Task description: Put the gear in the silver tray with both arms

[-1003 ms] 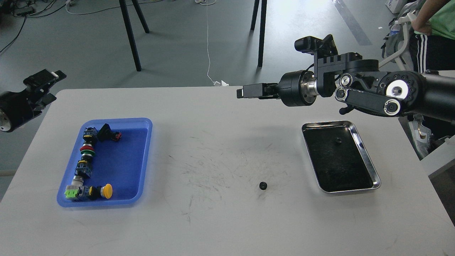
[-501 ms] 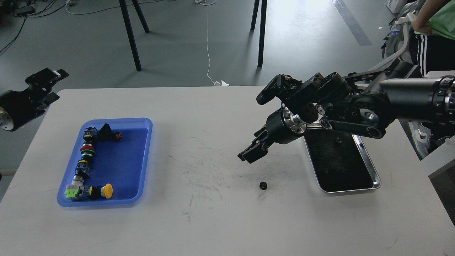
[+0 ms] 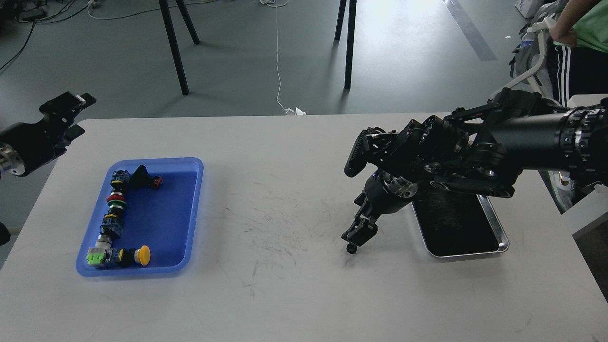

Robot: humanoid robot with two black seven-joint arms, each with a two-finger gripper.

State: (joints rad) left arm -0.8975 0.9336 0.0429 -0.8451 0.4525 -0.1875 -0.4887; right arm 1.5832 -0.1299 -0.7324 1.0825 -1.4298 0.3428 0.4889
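Observation:
A small black gear (image 3: 351, 249) lies on the white table (image 3: 294, 294), left of the silver tray (image 3: 497, 223). My right arm reaches in from the right, and its gripper (image 3: 359, 234) points down just above the gear, not yet down to it. Its dark fingers cannot be told apart. The arm covers the far half of the silver tray, and the near part of the tray's dark bottom shows nothing in it. My left gripper (image 3: 69, 111) hangs off the table's far left corner, small and dark, holding nothing that I can see.
A blue plastic tray (image 3: 190, 213) at the left holds several push-button switches along its left and front sides. Black stand legs (image 3: 173, 47) rise behind the table. A person (image 3: 577, 42) stands at the far right, by the table's right edge.
My right arm swung down and toward the near side from above the table's far side, bringing its gripper to just over the gear. It now hides a small dark thing seen earlier in the tray. The left gripper shifted slightly.

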